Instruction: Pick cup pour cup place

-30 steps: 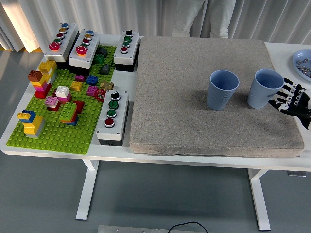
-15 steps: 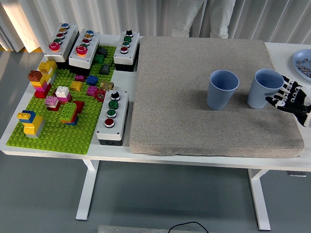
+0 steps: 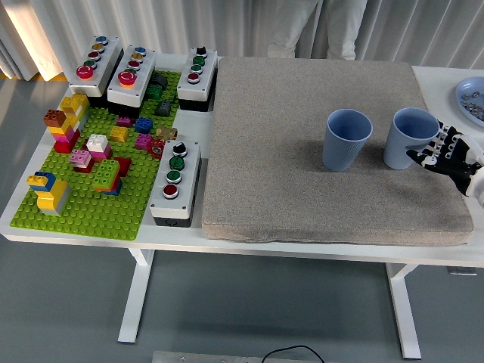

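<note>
On the grey felt mat [image 3: 318,151] that covers the right half of the white counter [image 3: 227,243], two light blue cups stand upright and a little apart. The right hand [image 3: 446,155] comes in from the right edge with its fingers [image 3: 425,157] partly spread around the side of the right cup [image 3: 410,138], touching or nearly touching its wall; whether they have closed on it I cannot tell. The left cup [image 3: 346,140] stands free just beside it. Both look like light, stiff, ribbed plastic or ceramic, smooth enough to slip, so a wrap around the mid-wall, below the rim, seems the safest hold for tipping. A green brick baseplate [image 3: 83,204] and button boxes [image 3: 174,181] lie well apart at the left.
</note>
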